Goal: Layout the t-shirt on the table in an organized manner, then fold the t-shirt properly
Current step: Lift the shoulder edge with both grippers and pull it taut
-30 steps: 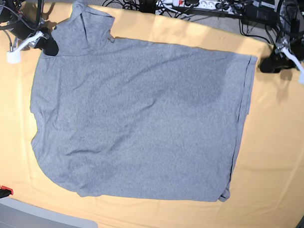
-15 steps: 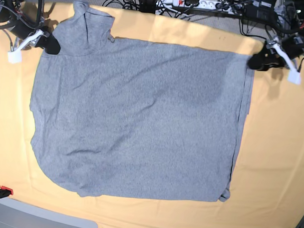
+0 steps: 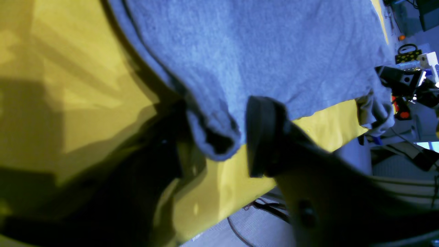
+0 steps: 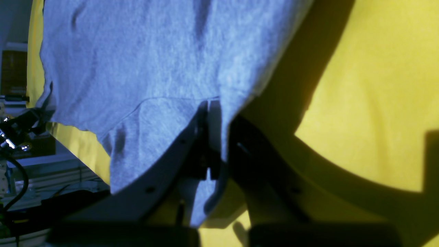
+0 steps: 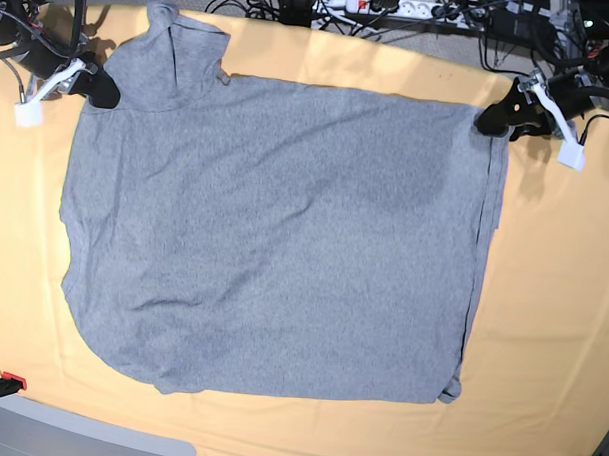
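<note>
Base view: the grey t-shirt (image 5: 274, 237) lies spread plain side up on the yellow-orange table (image 5: 552, 297), one sleeve bunched at the far corner beside the right gripper (image 5: 99, 89).

Right gripper: its jaws are pressed together on a fold of the shirt's shoulder edge, which runs straight between them in the right wrist view (image 4: 211, 137). It stands where it stood a second ago.

Left gripper (image 5: 498, 117): a second ago it hung over bare table, just a little way from the hem. It has since travelled inward and now sits at the shirt's far hem corner. In the left wrist view the rolled corner (image 3: 214, 137) lies between the two fingers (image 3: 260, 133), which stand apart, with the cloth not yet clamped. The gap appears no narrower than before, but the closure is judged to be under way.

Meaning for the task: the layout step is near its end. With the right corner held and the left corner about to be taken, both arms would hold the same far edge, ready to tension or lift it. Risk: the rolled hem may slip out, or only one layer may be caught.
</note>
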You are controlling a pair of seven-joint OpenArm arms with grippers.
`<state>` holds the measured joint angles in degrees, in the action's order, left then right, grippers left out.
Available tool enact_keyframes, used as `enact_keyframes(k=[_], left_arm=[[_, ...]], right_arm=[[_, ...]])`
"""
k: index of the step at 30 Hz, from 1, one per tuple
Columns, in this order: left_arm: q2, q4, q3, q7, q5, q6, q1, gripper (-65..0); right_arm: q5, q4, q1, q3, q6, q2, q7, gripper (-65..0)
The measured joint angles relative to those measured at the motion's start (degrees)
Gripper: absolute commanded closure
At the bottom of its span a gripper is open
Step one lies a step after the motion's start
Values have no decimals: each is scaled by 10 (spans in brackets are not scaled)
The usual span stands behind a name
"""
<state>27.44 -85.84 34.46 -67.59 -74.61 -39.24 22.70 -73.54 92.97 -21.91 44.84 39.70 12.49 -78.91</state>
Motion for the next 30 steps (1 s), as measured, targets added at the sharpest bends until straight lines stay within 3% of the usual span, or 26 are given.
enact_keyframes(k=[1,2,9,13,22,30], left_arm=[[0,0,0,1,9,0,0,-53],[0,0,0,0,17,0,1,0],[11,1,8,-39,-17,-5,3,0],[37,2,28,-86,-93,-5,7,0],[105,-25,32,-105,-94,-5,24,0],[130,-163,33,-114,-90,-5,110,0]], right_arm=[[0,0,0,0,0,0,0,0],[0,0,0,0,0,0,0,0],[-2,40,-5,0,0,27,-17,0],[-5,74,-17,0,0,49,-17,0],[-6,143,-76,-1,0,56,-17,0],[-5,210,-139,-1,0,58,-15,0]])
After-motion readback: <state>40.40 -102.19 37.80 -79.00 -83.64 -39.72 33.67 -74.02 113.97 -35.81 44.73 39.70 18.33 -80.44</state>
